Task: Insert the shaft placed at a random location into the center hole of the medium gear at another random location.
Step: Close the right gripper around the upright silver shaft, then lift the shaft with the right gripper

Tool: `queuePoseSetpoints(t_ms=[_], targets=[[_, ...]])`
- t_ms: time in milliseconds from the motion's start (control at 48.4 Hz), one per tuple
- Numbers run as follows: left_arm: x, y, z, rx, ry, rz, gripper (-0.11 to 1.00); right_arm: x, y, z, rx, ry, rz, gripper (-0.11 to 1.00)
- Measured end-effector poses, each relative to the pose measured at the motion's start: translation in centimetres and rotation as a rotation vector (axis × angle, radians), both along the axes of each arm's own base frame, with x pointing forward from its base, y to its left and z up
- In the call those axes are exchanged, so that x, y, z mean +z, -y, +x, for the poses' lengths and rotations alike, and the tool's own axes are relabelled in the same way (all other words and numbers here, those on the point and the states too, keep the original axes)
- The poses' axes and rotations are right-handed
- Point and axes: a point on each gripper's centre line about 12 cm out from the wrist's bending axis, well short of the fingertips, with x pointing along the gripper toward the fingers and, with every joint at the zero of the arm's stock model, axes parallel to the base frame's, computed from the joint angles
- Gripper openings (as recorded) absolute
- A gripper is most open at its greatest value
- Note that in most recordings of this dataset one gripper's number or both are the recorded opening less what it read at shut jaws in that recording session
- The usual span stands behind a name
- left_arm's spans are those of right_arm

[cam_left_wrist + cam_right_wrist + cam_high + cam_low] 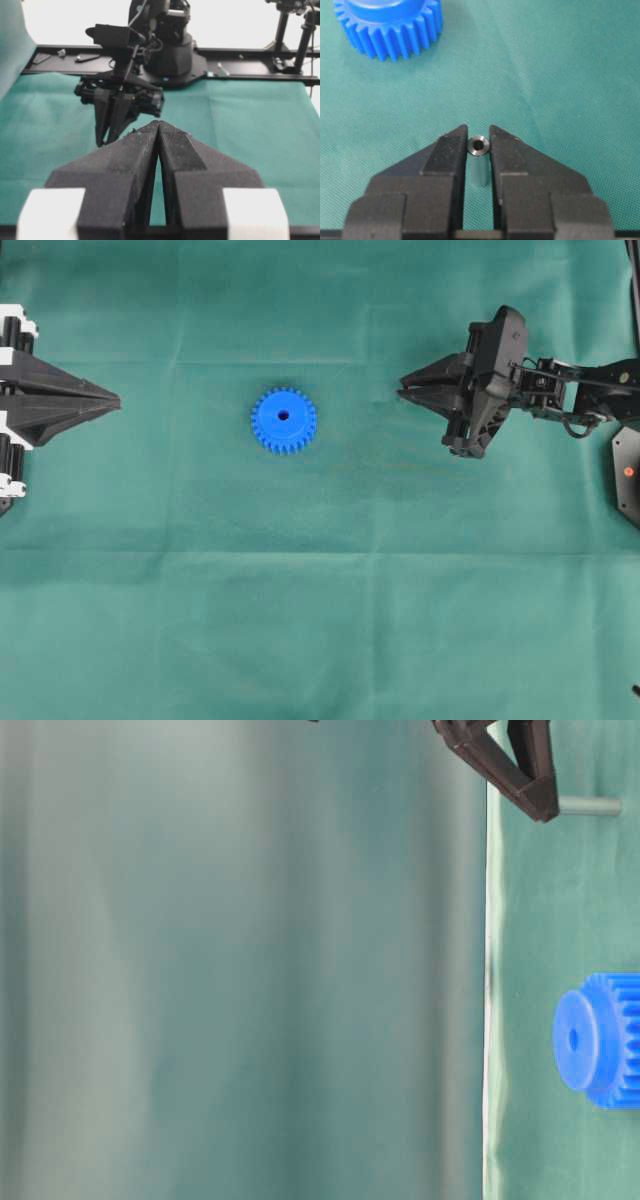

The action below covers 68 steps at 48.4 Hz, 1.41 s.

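Observation:
The blue medium gear [284, 419] lies flat on the green cloth, left of centre, with its dark center hole [283, 415] facing up. It also shows in the table-level view [600, 1038] and at the top left of the right wrist view [390, 22]. My right gripper [402, 390] is to the right of the gear, apart from it, and is shut on the silvery shaft [479, 147]. The shaft stands upright between the fingers and sticks out below the tips [590, 806]. My left gripper [115, 400] is shut and empty at the left edge, far from the gear.
The green cloth [330, 590] covers the table. The right arm's black links and a black mount [628, 475] are at the right edge. The left wrist view shows the right gripper [111, 135], its arm's base and a black rail [250, 77] behind.

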Motion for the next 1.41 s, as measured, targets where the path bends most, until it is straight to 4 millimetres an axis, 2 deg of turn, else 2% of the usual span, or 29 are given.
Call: queuePoseSetpoints(t_ms=[331,724,848,1241,1406], targets=[[-0.1,0.0,0.0,0.000,-0.006,0.000,0.00,0.3,0.0,0.0,0.001,0.000,-0.001,0.13],[0.0,0.0,0.0,0.002,-0.005,0.000,0.00,5.6,-0.1,-0.6,0.000,0.017,-0.008,0.13],[-0.1,0.0,0.0,0.002,-0.006,0.000,0.00,6.8,-0.2,-0.7,0.000,0.025,-0.012,0.13],[-0.1,0.0,0.0,0.002,-0.008,0.000,0.00,7.0,-0.2,-0.9,-0.001,0.025,-0.009,0.13],[-0.1,0.0,0.0,0.002,-0.008,0.001,0.00,6.9,-0.4,0.2,0.017,0.020,-0.009,0.13]])
